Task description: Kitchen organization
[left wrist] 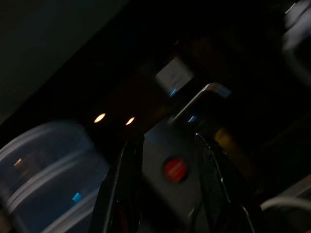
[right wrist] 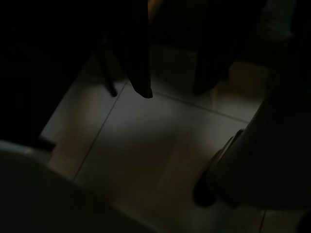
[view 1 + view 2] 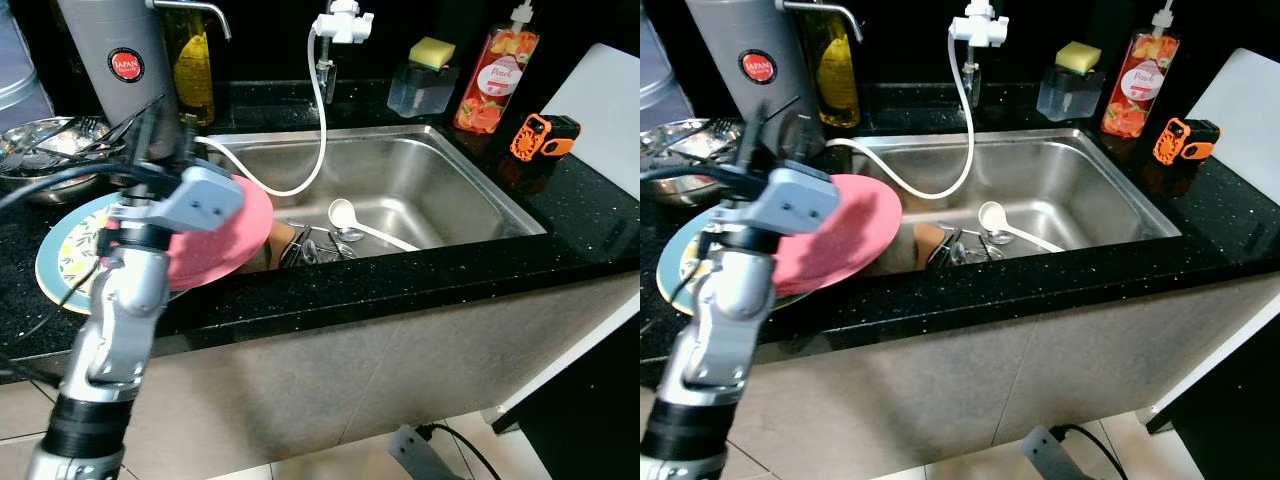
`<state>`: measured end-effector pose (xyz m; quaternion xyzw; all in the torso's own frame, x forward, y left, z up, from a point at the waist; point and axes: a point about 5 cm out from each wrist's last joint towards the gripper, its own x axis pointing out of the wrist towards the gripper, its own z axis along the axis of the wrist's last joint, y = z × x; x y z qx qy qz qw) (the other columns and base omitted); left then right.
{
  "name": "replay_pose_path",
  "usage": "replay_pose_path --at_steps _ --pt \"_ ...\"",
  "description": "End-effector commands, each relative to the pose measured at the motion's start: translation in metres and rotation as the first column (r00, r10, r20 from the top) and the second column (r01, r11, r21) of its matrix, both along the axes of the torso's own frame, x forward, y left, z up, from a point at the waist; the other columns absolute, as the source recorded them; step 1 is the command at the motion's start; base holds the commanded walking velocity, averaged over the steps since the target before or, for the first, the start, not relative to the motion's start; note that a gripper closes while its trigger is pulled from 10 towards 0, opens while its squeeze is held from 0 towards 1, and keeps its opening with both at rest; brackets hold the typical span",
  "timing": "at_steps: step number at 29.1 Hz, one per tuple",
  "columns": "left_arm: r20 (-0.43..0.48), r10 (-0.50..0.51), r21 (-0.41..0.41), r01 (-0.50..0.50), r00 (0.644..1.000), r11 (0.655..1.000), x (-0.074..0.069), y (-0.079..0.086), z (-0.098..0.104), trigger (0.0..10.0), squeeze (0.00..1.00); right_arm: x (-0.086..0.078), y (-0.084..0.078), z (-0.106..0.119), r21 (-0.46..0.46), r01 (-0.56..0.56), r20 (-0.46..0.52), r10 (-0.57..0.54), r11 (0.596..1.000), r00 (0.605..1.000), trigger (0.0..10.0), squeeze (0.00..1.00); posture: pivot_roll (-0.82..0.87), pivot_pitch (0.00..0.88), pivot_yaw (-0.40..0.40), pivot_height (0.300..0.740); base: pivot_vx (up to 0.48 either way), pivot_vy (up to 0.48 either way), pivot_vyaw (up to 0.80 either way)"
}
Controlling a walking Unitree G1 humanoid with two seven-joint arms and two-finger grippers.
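Stainless steel sink (image 3: 440,190) holds much of what is left, I judge: a white plastic ladle (image 3: 362,226) and a small pile of metal cutlery (image 3: 320,246) lie at its bottom. The round pink plate (image 3: 845,240) leans over the patterned blue-rimmed plate (image 3: 60,250) on the black stone surface (image 3: 420,280), at the sink's edge. The left arm is raised over these plates; its left claw (image 1: 170,167) points toward the grey cylinder with a red label (image 3: 120,55), fingers apart and empty. The right arm hangs idle.

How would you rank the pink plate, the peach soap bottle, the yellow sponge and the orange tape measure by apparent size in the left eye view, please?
1. pink plate, nearest the camera
2. peach soap bottle
3. orange tape measure
4. yellow sponge
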<state>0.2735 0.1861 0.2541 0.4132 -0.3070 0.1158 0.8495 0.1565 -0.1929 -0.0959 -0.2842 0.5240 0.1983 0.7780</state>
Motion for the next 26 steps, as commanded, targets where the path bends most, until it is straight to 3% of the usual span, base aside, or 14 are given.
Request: replay_pose_path --at_steps 1,6,8,10,13,18,23,26 --pt "-0.004 0.052 0.022 -0.052 0.999 0.998 -0.005 0.006 -0.005 10.0 0.00 0.000 0.000 0.000 -0.009 -0.015 0.005 0.015 1.000 1.000 10.0 0.00 0.28 0.000 -0.084 0.740 0.000 0.000 0.00" --pt "0.031 0.162 0.015 -0.162 0.986 0.987 -0.023 0.015 -0.011 10.0 0.00 -0.003 -0.002 -0.001 -0.021 -0.024 -0.001 0.024 0.999 1.000 10.0 0.00 0.30 0.000 -0.087 0.740 0.000 0.000 0.00" --pt "0.049 0.254 0.015 -0.255 0.966 0.967 -0.038 0.024 -0.017 10.0 0.00 -0.009 -0.004 -0.003 -0.032 -0.035 -0.015 0.035 0.999 0.999 10.0 0.00 0.32 0.000 -0.088 0.740 0.000 0.000 0.00" --pt "0.052 0.292 0.015 -0.293 0.955 0.956 -0.045 0.029 -0.019 10.0 0.00 -0.011 -0.004 -0.004 -0.036 -0.040 -0.022 0.039 0.999 0.999 10.0 0.00 0.32 0.000 -0.088 0.740 0.000 0.000 0.00" --pt "0.034 0.350 0.088 -0.352 0.936 0.932 -0.062 0.036 -0.036 10.0 0.00 -0.014 -0.003 -0.005 -0.039 -0.051 -0.030 0.050 0.998 0.998 10.0 0.00 0.33 0.000 -0.095 0.740 0.000 0.000 0.00" --pt "-0.004 0.325 0.174 -0.319 0.946 0.932 -0.075 0.032 -0.053 10.0 0.00 -0.013 -0.002 -0.005 -0.039 -0.061 -0.028 0.060 0.997 0.998 10.0 0.00 0.33 0.000 -0.099 0.740 0.000 0.000 0.00" --pt "-0.081 0.215 0.302 -0.181 0.973 0.936 -0.098 0.016 -0.077 10.0 0.00 -0.007 -0.003 -0.002 -0.042 -0.056 -0.005 0.056 0.998 0.998 10.0 0.00 0.34 0.000 -0.094 0.740 0.000 0.000 0.00" --pt "-0.099 0.201 0.317 -0.160 0.975 0.935 -0.103 0.015 -0.080 10.0 0.00 -0.007 -0.003 -0.002 -0.042 -0.055 -0.004 0.055 0.998 0.998 10.0 0.00 0.34 0.000 -0.092 0.740 0.000 0.000 0.00"
